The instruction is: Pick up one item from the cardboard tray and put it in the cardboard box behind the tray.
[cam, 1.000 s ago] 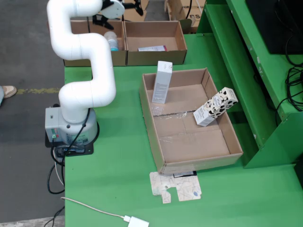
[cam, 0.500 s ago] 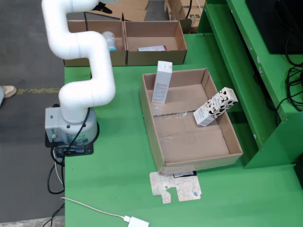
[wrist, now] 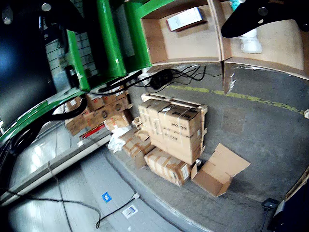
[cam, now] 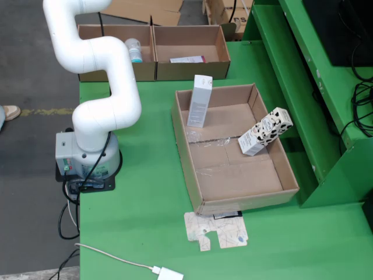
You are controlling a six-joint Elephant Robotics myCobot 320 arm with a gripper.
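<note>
The cardboard tray lies mid-table in the fixed view. A tall white carton leans at its back left, and a cow-patterned carton leans on its right wall. Two cardboard boxes stand behind the tray. The left box holds a small white bottle, and the right box holds a flat package. The arm runs off the top edge, hiding the gripper there. In the wrist view my gripper is open and empty, its black fingers wide apart, above the bottle and package.
The arm base sits at the table's left edge. A flattened carton lies in front of the tray, with a white cable plug near the front edge. Green shelving rises on the right. Stacked boxes stand on the floor.
The arm has swung up and left, carrying the gripper from over the left back box out of the fixed view. The bottle stays in that box. Tray items have not moved.
</note>
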